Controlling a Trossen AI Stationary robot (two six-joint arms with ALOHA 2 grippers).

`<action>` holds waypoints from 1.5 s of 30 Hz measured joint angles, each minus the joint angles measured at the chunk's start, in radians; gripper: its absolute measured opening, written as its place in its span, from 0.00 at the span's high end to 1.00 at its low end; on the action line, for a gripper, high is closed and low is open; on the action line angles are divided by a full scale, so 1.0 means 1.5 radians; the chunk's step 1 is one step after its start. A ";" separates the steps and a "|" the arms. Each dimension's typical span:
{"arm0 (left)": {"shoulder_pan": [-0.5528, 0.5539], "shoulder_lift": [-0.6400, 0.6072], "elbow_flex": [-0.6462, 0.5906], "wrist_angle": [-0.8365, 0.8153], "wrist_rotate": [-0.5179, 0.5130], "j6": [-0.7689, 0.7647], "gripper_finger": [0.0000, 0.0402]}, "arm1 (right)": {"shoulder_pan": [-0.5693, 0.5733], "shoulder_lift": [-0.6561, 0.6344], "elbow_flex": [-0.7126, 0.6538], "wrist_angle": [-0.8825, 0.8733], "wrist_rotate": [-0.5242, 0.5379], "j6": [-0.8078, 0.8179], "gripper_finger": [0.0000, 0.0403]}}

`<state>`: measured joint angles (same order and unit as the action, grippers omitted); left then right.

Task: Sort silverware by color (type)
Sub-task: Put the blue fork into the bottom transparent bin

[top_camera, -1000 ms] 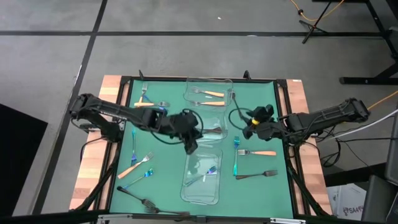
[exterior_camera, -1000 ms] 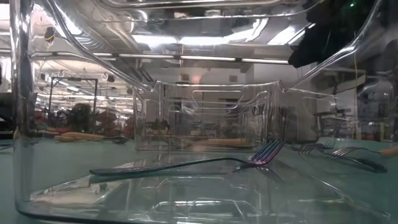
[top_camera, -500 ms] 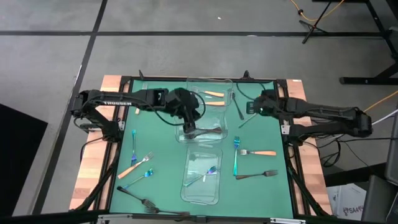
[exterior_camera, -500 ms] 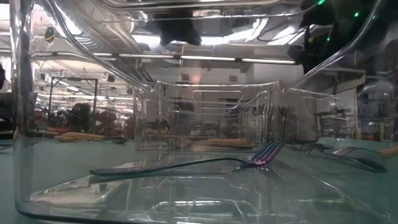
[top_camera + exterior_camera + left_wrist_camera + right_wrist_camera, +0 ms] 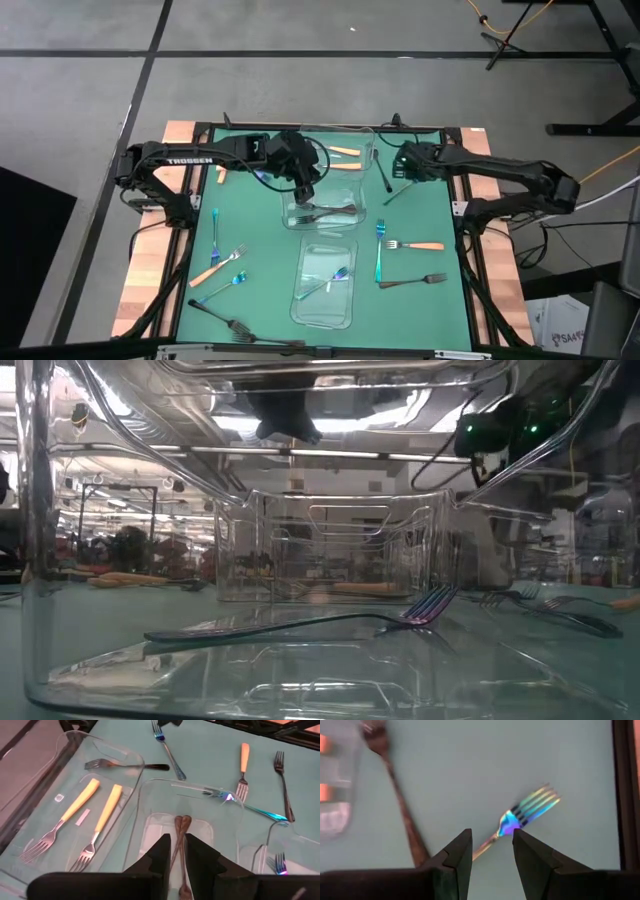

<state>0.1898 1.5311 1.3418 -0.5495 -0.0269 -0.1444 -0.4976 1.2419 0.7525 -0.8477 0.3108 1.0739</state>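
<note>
The forks lie scattered on the green mat and in three clear containers. My left gripper hangs open above the middle container, where dark forks lie; its fingers touch nothing. My right gripper is open above the far right part of the mat. An iridescent blue-teal fork lies flat just beyond its fingers, and a dark fork lies beside that. The far container holds orange-handled forks. An iridescent fork lies in the near container.
More forks lie flat on the mat: an orange-handled one, a blue one and a dark one on the right; orange, blue and dark ones on the left. Bare mat shows between the containers and the left-hand forks.
My left gripper has moved from over the near end of the middle container toward the far edge and now hangs above the middle container. My right gripper has also moved toward the far edge, its arm swinging round, and now hovers over the iridescent fork by the far container.
</note>
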 joint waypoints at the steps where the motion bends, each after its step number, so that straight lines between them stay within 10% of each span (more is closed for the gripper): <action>1: 0.000 0.000 0.000 0.000 0.000 0.000 0.88 | -0.003 0.013 0.000 0.001 -0.007 0.006 0.67; 35: -0.057 0.000 0.000 -0.015 -0.005 0.017 0.88 | -0.004 0.225 0.002 0.079 -0.057 0.049 0.68; 45: -0.056 -0.014 0.000 -0.051 -0.008 0.017 0.88 | -0.004 0.226 0.001 0.083 -0.058 0.049 0.87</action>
<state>0.1055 1.5101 1.3418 -0.6253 -0.0386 -0.1188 -0.5037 1.5808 0.7544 -0.7229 0.2237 1.1474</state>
